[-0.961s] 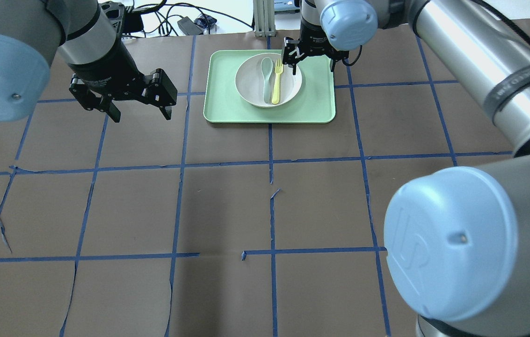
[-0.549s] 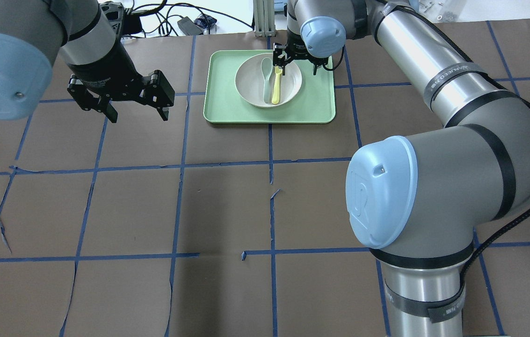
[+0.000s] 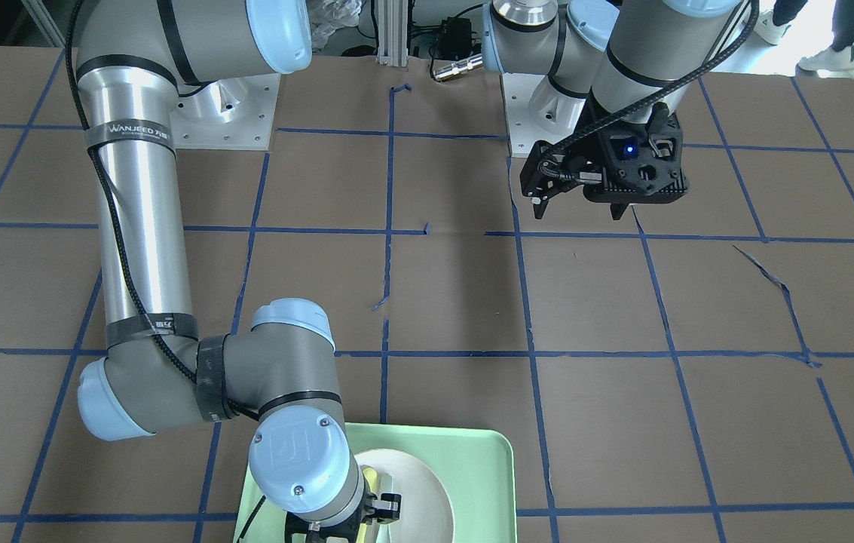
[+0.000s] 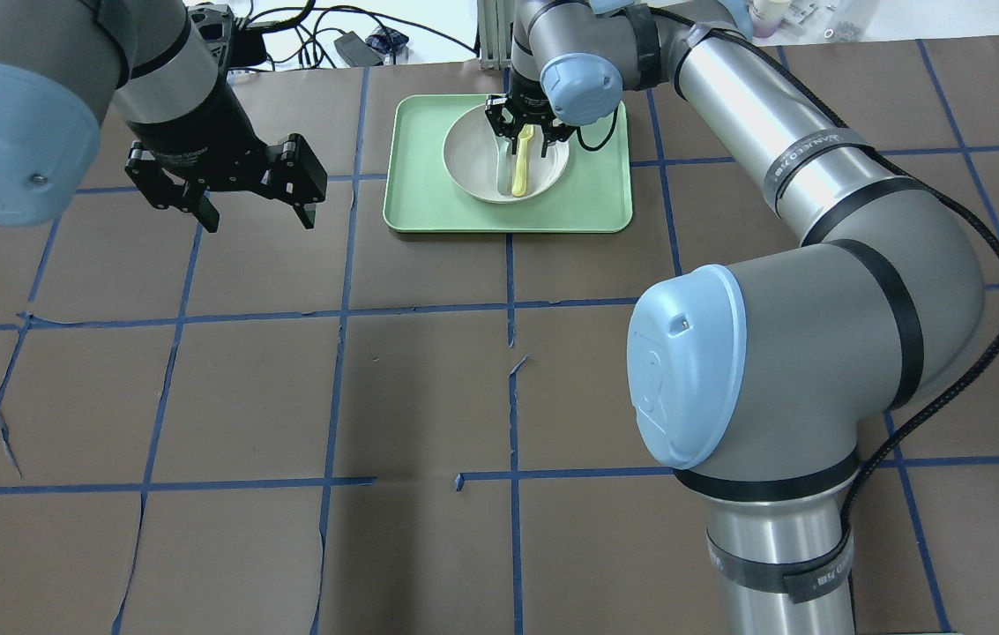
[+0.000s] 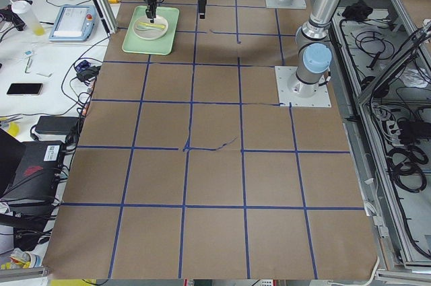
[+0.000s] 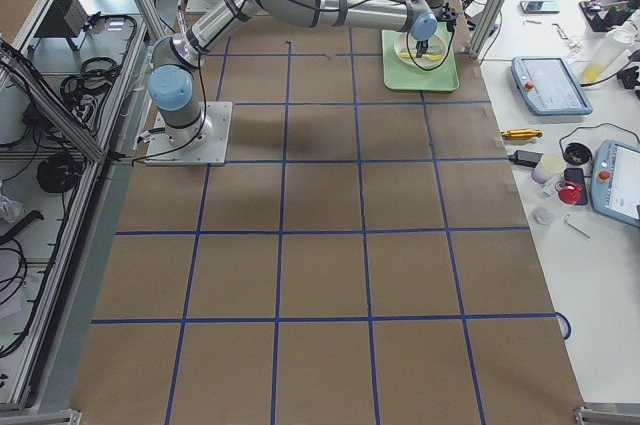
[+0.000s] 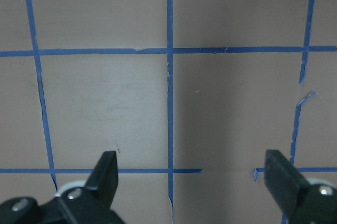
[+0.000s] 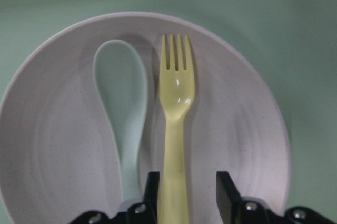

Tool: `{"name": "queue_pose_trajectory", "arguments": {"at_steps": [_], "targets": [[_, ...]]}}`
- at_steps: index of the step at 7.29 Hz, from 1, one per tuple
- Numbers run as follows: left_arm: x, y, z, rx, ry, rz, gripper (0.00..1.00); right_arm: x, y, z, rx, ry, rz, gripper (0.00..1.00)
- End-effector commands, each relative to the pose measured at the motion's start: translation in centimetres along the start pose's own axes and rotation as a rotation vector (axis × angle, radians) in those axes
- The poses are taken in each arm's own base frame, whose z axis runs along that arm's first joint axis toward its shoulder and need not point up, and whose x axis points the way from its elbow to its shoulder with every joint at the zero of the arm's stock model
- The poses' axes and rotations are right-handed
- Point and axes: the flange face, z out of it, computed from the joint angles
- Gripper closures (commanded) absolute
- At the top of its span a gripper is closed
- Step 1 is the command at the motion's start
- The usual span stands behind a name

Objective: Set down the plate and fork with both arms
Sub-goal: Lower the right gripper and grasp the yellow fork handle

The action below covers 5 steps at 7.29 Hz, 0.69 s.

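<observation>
The white plate (image 4: 471, 163) sits on a pale green tray (image 4: 592, 190) at the table's far side. The pale yellow fork (image 4: 519, 172) lies in the plate. My right gripper (image 4: 524, 134) is low over the plate. In the right wrist view its jaws (image 8: 187, 197) are open and straddle the handle of the fork (image 8: 175, 129), with a gap on one side, over the plate (image 8: 247, 129). My left gripper (image 4: 258, 216) is open and empty, above the brown table left of the tray. It also shows in the front view (image 3: 577, 213) and the left wrist view (image 7: 192, 174).
A pale grey-green spoon (image 8: 124, 103) lies in the plate beside the fork, on its left. The table is covered in brown paper with a blue tape grid (image 4: 512, 309). Cables and a metal post (image 4: 490, 35) stand behind the tray.
My right arm has swung left and brought its gripper from the plate's right rim down over the fork. My left gripper has barely moved.
</observation>
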Motion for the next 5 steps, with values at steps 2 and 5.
{"name": "queue_pose_trajectory", "arguments": {"at_steps": [2,5], "targets": [[0.01,-0.06,0.09,-0.002,0.001,-0.001,0.00,-0.40,0.32,1.35,-0.010,0.002,0.000,0.59],[0.03,-0.01,0.01,-0.001,0.003,-0.001,0.00,-0.34,0.42,1.69,-0.016,0.004,0.003,0.59]]}}
